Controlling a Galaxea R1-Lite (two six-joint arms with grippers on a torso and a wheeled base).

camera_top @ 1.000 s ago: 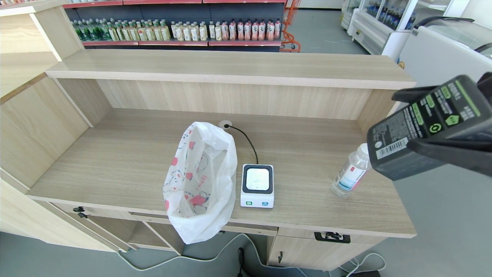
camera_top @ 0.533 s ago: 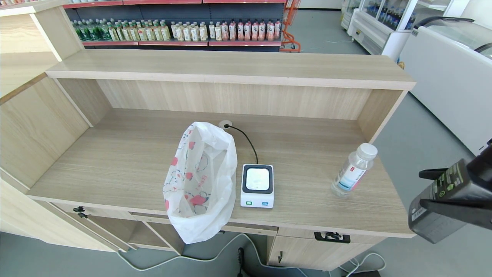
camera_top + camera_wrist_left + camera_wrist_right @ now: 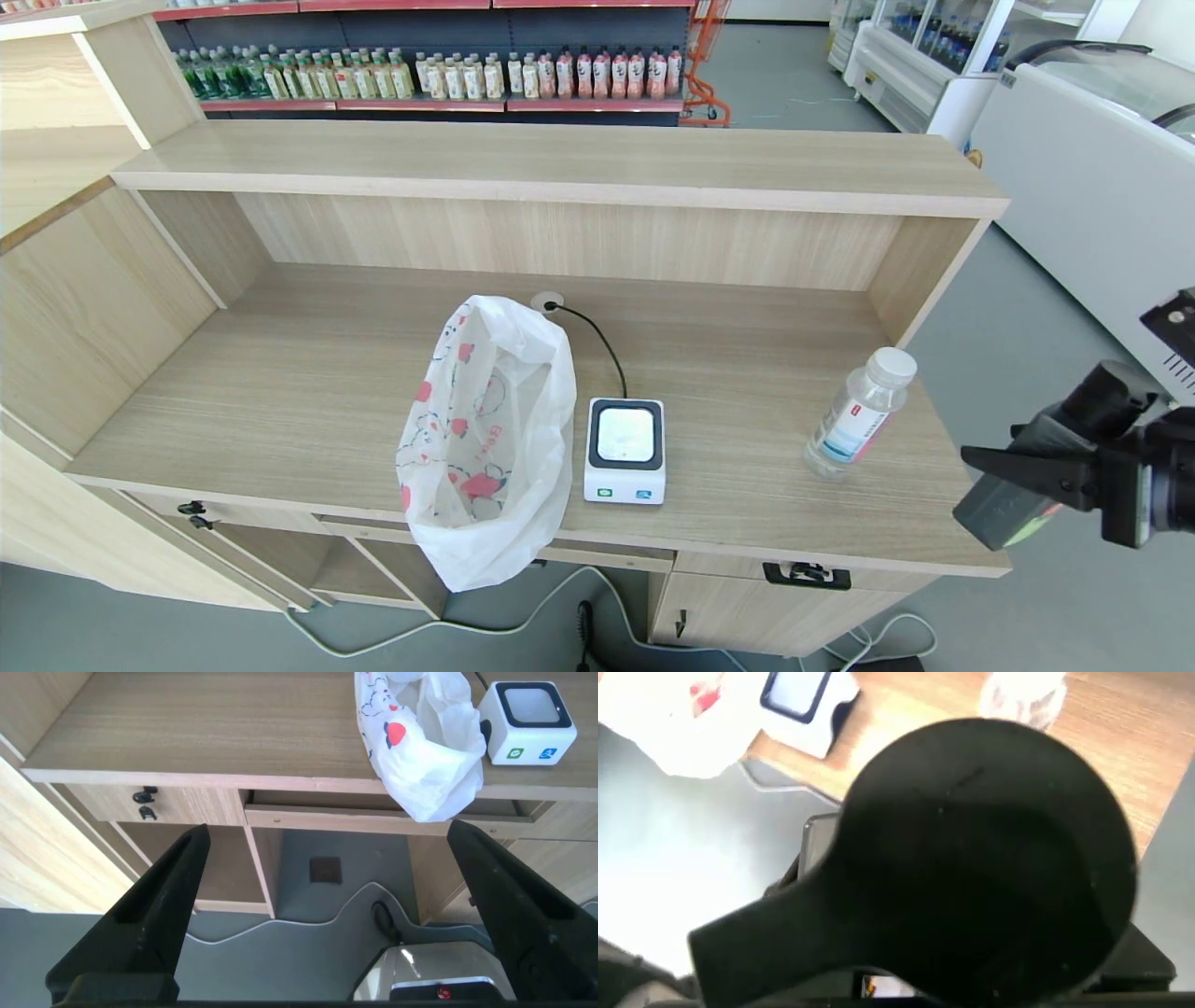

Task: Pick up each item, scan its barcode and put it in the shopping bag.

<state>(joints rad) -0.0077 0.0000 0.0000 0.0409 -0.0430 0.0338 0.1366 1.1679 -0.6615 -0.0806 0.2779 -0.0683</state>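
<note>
Wooden counter (image 3: 280, 392) with a raised back ledge. A white printed bag (image 3: 485, 439) stands open near the front edge, left of centre, its lower part hanging over that edge. Just beside it to the right sits the white scanner (image 3: 625, 450), window facing up, apart from the bag by a narrow gap. A black cable (image 3: 597, 341) runs from the scanner back to a port in the counter top. A clear water bottle (image 3: 859, 415) with a white cap stands upright near the counter's right end, well apart from the scanner and on the side toward the right arm. Shelves of drinks (image 3: 439, 75) and a white freezer (image 3: 1074, 159) stand behind. The right gripper (image 3: 1022, 485) sits at the counter's right front corner with its fingers clamped on a dark box-shaped bottle, held tilted with the bottom toward the counter. In the right wrist view the dark bottle's round cap (image 3: 990, 859) blocks most of the scene, with scanner (image 3: 803, 695), bottle (image 3: 1022, 695) and bag (image 3: 673, 719) past its rim. The left gripper (image 3: 327, 833) is above counter height in front of the counter (image 3: 187, 728), fingers spread wide and holding nothing, with the bag (image 3: 420, 737) and scanner (image 3: 525, 714) beyond it.
</note>
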